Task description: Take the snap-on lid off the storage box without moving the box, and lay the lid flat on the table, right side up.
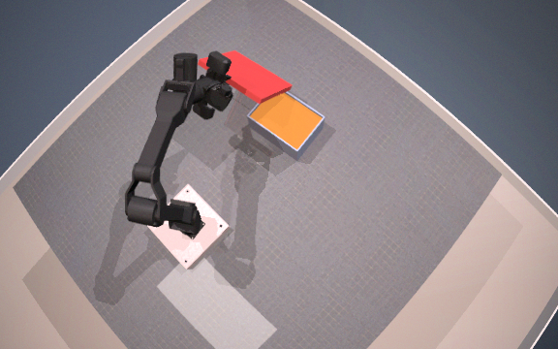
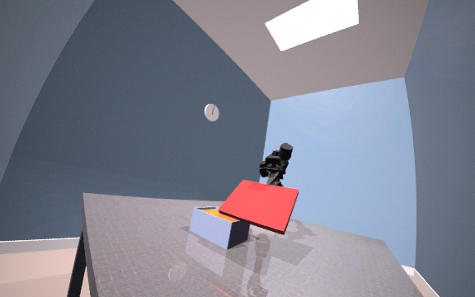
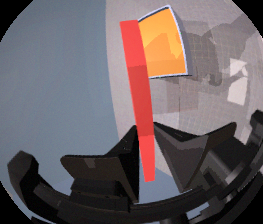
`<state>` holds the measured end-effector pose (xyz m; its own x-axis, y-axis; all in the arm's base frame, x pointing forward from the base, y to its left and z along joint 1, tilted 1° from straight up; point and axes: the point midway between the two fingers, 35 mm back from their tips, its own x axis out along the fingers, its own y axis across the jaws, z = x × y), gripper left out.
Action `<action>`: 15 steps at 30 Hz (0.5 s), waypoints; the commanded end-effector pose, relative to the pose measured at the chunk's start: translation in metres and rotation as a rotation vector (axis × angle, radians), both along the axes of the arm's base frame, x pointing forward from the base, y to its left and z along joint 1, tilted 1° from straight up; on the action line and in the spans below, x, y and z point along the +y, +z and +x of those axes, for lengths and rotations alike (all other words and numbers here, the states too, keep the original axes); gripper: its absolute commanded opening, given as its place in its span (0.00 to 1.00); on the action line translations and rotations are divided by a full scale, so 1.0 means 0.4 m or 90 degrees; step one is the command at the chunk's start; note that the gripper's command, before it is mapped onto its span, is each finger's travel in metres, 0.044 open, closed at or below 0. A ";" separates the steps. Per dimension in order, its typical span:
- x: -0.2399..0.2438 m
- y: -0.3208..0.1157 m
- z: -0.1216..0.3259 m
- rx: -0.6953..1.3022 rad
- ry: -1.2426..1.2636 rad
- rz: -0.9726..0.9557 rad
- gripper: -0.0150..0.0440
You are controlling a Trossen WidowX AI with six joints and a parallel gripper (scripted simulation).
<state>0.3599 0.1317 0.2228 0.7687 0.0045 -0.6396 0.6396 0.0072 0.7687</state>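
The red lid (image 2: pixel 261 204) hangs tilted in the air, clear of the open storage box (image 1: pixel 286 121) on the table (image 2: pixel 138 256), just beside and partly over its near edge. The gripper (image 3: pixel 146 156) is clamped on 1 long edge. It looks a thin, stiff, light panel; held so far off-centre, it may pivot or slip, so level it before lowering.

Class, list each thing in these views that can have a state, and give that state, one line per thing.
storage box: open, lid off, orange inside showing, standing on the table.
red lid: off the box, held in the air at one edge, tilted, not yet on the table.
gripper: shut on the red lid's edge.
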 end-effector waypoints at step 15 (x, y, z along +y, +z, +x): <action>0.093 0.015 -0.008 -0.010 -0.006 0.007 0.25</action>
